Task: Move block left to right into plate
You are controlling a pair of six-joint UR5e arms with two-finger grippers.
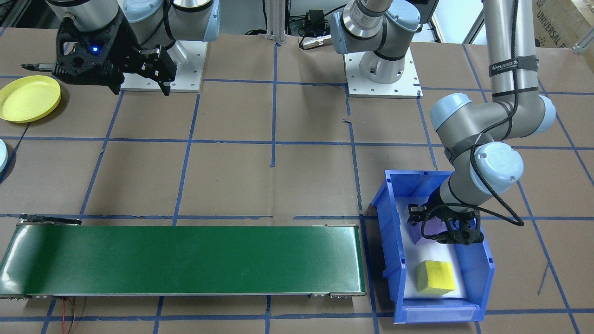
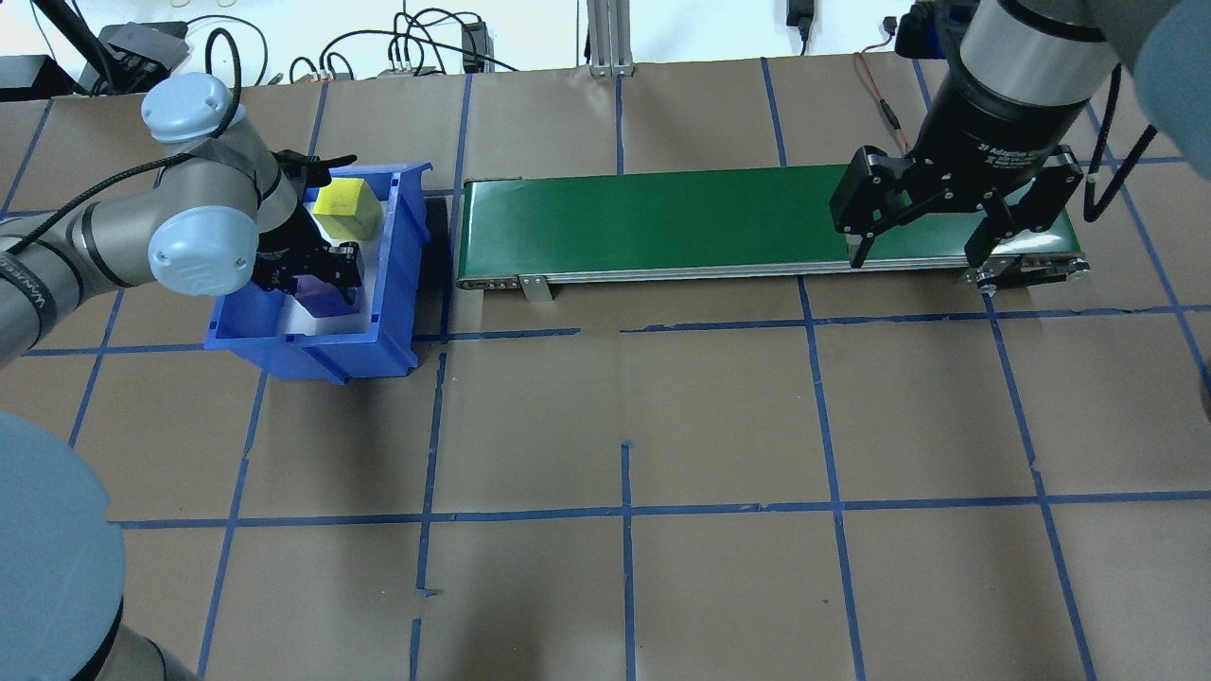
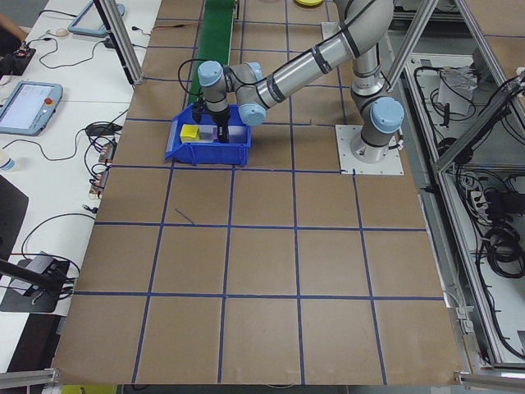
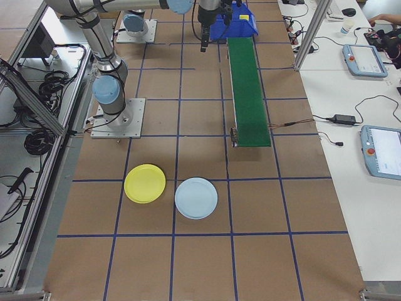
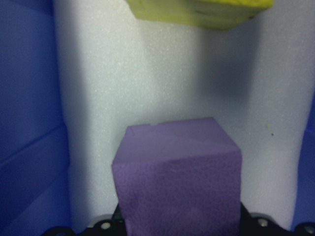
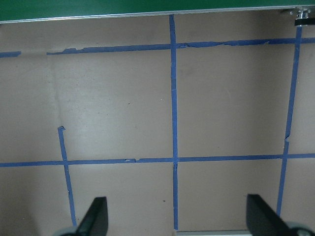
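A purple block (image 1: 428, 231) (image 2: 327, 302) (image 5: 179, 182) sits on the white liner of a blue bin (image 1: 479, 274) (image 2: 312, 356). My left gripper (image 1: 438, 227) (image 2: 317, 280) reaches down into the bin, shut on the purple block. A yellow block (image 1: 435, 277) (image 2: 346, 208) (image 5: 197, 12) lies free in the same bin, farther from the robot. My right gripper (image 2: 915, 257) (image 1: 139, 87) (image 6: 177, 219) hangs open and empty near the other end of the green conveyor (image 2: 662, 218). A yellow plate (image 1: 30, 98) (image 4: 145, 183) rests on the table on the robot's right.
A light blue plate (image 4: 196, 197) lies beside the yellow one, barely showing at the front-facing view's left edge. The conveyor (image 1: 185, 260) runs between the bin and the plate side. Brown paper with blue tape lines covers the table. Tablets and cables sit on side benches.
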